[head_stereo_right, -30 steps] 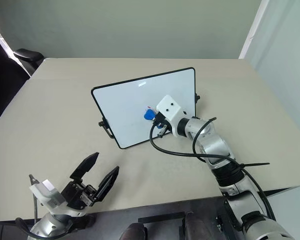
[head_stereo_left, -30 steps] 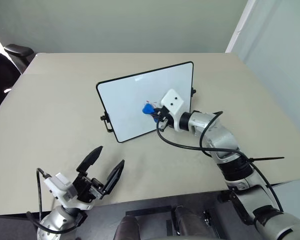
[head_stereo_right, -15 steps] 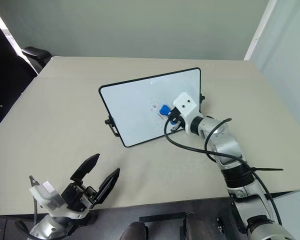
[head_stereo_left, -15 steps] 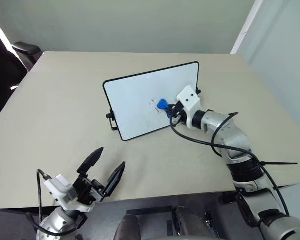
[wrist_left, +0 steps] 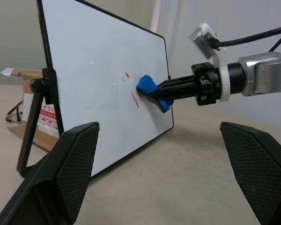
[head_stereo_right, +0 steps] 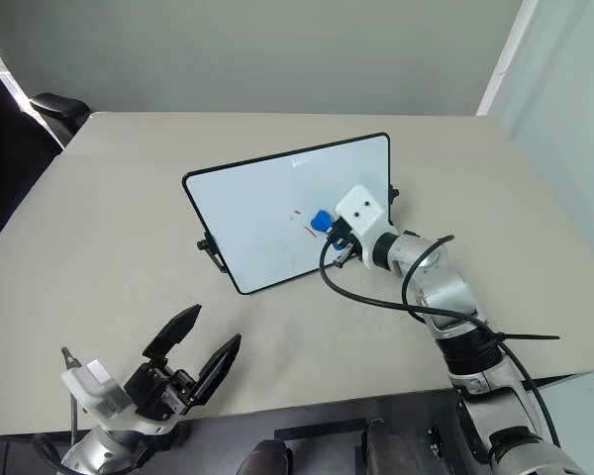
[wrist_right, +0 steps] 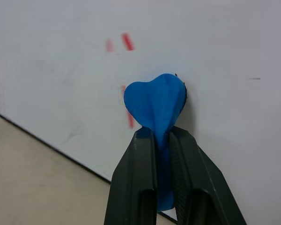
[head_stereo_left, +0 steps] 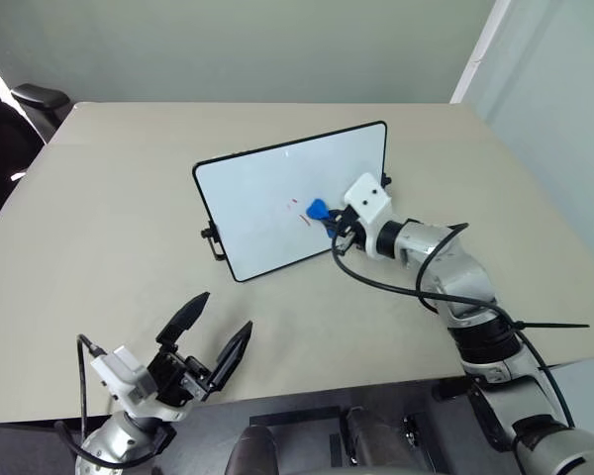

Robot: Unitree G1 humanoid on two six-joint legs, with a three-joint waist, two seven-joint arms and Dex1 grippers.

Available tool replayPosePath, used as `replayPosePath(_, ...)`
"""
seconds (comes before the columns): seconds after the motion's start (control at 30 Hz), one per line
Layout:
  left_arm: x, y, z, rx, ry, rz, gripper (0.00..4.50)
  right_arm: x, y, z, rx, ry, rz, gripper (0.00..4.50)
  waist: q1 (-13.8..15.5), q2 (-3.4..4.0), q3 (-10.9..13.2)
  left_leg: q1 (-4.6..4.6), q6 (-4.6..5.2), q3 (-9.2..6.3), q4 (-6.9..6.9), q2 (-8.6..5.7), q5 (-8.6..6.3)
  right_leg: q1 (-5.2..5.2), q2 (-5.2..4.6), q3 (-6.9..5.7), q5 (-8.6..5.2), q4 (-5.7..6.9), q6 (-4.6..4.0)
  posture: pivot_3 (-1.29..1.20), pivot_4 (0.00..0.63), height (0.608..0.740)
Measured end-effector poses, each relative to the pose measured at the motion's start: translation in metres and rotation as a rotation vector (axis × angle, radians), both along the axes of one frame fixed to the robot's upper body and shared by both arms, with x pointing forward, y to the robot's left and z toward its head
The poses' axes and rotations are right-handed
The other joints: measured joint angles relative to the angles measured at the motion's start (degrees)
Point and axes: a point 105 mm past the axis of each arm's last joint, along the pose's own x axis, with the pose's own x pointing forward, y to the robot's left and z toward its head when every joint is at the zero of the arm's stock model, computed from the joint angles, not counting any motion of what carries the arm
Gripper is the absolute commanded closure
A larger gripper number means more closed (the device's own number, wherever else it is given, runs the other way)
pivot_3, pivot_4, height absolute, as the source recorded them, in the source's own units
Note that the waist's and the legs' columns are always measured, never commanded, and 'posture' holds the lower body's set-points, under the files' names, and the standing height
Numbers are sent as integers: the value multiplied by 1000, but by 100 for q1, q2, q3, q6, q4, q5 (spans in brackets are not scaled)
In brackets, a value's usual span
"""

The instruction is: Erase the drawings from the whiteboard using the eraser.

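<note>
The whiteboard (head_stereo_left: 252, 203) stands tilted on the table, propped on its black side knobs. Of the drawings (head_stereo_left: 298, 212), a few short red strokes show near the board's middle. My right gripper (head_stereo_left: 330, 220) is shut on the blue eraser (head_stereo_left: 318, 208), whose tip presses against the board just right of the red strokes. In the right wrist view the eraser (wrist_right: 155, 101) sticks out between the black fingers (wrist_right: 138, 178), with red dashes (wrist_right: 127, 41) beside and above it. My left gripper (head_stereo_left: 221, 315) hovers open near the table's front edge, holding nothing.
A beige-and-white box (wrist_left: 35, 117) lies behind the board. A black chair (head_stereo_left: 35, 99) stands off the table's far left corner. A black cable (head_stereo_left: 396, 289) loops from my right wrist over the table (head_stereo_left: 109, 218).
The eraser has slid rightwards across the scribbles and back against them. The red cluster has thinned to a few short strokes. My left gripper has stayed put.
</note>
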Motion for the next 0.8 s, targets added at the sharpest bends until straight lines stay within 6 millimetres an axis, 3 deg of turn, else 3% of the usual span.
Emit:
replayPosePath(0.23, 0, 0, 0, 0, 0, -1, 0, -5, 23, 7, -8, -22, 78, 4265, -16, 0, 0, -15, -3, -4, 2, 0, 2, -16, -2, 0, 5, 0, 7, 0, 150, 740)
replayPosePath(0.8, 1, 0, 0, -2, -2, 1, 0, -2, 33, 14, -8, -43, 105, 4265, -90, 0, 0, -21, -17, -11, 4, 1, 21, -24, -4, 1, 26, 2, 39, 0, 150, 740)
